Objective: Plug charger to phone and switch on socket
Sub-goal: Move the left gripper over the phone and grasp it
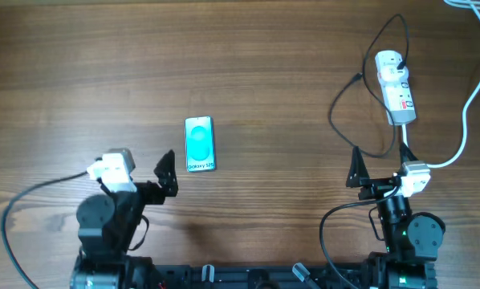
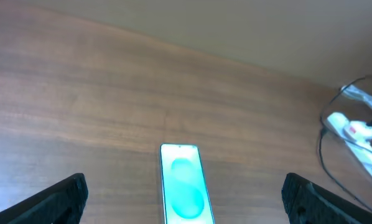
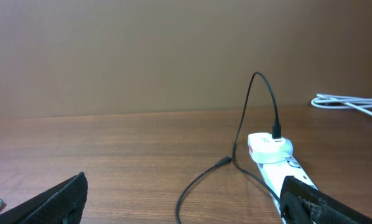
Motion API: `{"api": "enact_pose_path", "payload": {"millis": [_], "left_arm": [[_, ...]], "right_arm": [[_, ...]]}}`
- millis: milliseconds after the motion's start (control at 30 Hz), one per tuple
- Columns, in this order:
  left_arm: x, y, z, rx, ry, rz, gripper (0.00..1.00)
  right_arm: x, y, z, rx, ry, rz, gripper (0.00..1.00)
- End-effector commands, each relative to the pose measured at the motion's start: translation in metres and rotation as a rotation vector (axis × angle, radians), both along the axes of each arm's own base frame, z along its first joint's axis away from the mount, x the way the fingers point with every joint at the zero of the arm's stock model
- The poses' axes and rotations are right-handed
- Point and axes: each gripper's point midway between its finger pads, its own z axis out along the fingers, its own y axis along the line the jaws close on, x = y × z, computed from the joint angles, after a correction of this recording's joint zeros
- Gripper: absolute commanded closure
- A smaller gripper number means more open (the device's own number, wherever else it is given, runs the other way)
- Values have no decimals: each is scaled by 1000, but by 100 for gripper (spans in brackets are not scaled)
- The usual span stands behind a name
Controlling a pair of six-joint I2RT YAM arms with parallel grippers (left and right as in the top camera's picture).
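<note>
Nothing done yet: left fingers (image 1: 166,163) and right fingers (image 1: 356,167) spread wide, empty; phone (image 1: 200,144) mid-counter, unplugged; charger (image 1: 331,116) plugged into the socket (image 1: 396,88) far right, tip loose beside it; switch position unreadable.

Brown wood-grain bench (image 1: 79,72); flat rectangular phone (image 1: 200,144) with cyan screen and black lettering; white elongated power strip (image 1: 396,90) with red marks; thin black charger cable (image 1: 333,112).

The table (image 1: 79,64) is brown wood, its grain running side to side, and it spreads out ahead of both pairs of jaws. Past its far edge, straight ahead of the jaws, rises a plain tan wall (image 3: 142,56).
</note>
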Motion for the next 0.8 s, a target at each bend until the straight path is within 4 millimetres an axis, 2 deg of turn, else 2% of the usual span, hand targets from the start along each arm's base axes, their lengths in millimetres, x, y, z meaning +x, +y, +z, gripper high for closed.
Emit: {"api": "enact_pose_path", "payload": {"millis": [0,200,300,533,767], "left_arm": [[8,1,24,9,44,6,0],[26,0,66,25,123,0,0],[31,0,76,26,149,-1,0],[36,-1,71,27,192,-1,0],[39,-1,76,27,191,-2,0]], "right_arm": [[-1,3,-1,-10,-10,19,0],[-1,3,-1,-10,-10,19,0],[-1,3,-1,-10,-10,19,0],[-1,3,-1,-10,-10,19,0],[-1,3,-1,-10,-10,19,0]]}}
